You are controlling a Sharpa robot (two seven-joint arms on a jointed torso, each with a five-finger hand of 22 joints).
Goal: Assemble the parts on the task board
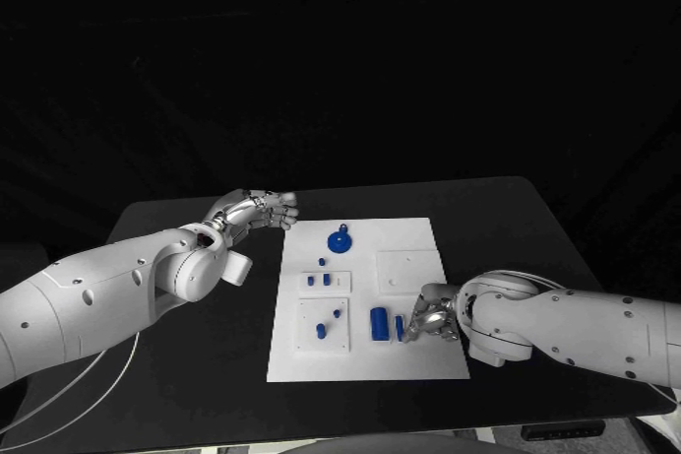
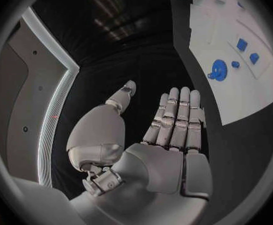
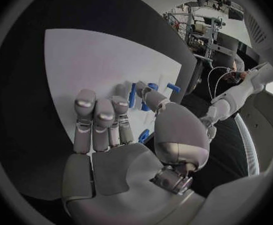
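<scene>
Nearest the robot, the right hand point(image 1: 433, 316) is above the near right part of the task board point(image 1: 411, 360), its fingers bent over a slim blue part point(image 1: 401, 326); whether they pinch it, I cannot tell. Just beside stands a blue block point(image 1: 379, 323). Farther off, a round blue part point(image 1: 340, 241) lies near the board's far edge. At the board's far left corner, the left hand point(image 1: 259, 210) holds nothing, fingers straight and apart from the thumb.

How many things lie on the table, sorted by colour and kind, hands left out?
White task board: 1
Round blue part: 1
Long blue parts by the right hand: 2
Small blue parts: 5, as far as the head view shows
Total: 9
</scene>
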